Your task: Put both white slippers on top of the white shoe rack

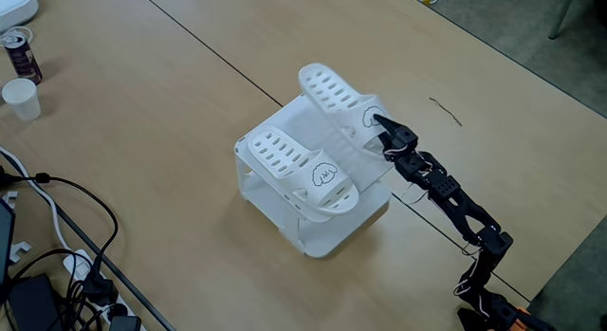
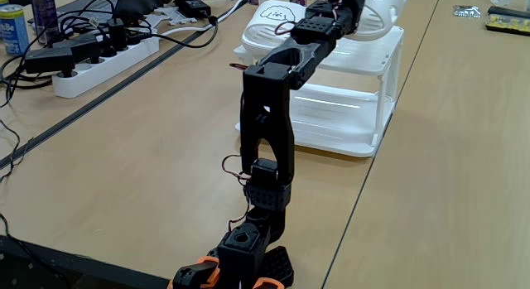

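Reaching out over the white shoe rack (image 1: 318, 238), I am working my gripper (image 1: 377, 123) at the toe end of the far slipper (image 1: 334, 88). That slipper is lying partly on the rack top, its heel end sticking out past the rear edge and tilted up, so I am judging it as not properly seated yet. My gripper is touching or clamped on its strap near the puppy face, but I cannot tell which; the fingertips are too dark and small to read. The near slipper (image 1: 302, 165) is already lying flat on the rack top, puppy face toward the front corner. So one slipper is looking done, the second about half placed. In the low fixed view my arm (image 2: 273, 115) is blocking the left part of the rack (image 2: 348, 115). The rack itself is standing on the table (image 1: 142, 132).
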